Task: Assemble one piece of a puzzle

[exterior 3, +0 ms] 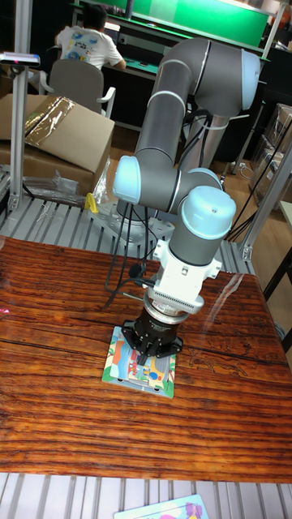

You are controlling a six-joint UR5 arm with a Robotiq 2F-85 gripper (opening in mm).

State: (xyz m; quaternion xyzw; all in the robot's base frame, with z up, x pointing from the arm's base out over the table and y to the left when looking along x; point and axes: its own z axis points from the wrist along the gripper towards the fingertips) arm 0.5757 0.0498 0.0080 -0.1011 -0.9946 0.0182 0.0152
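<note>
A colourful picture puzzle board lies flat on the wooden table, near its middle. My gripper hangs straight down over the board's right half, its black fingers reaching to the board's surface. The fingers stand close together. Any loose puzzle piece is hidden under the gripper body, so I cannot tell whether one is held.
A second colourful board pokes in at the bottom edge. A black cable trails from the arm onto the table behind the puzzle. Cardboard boxes and a seated person are beyond the table's far edge.
</note>
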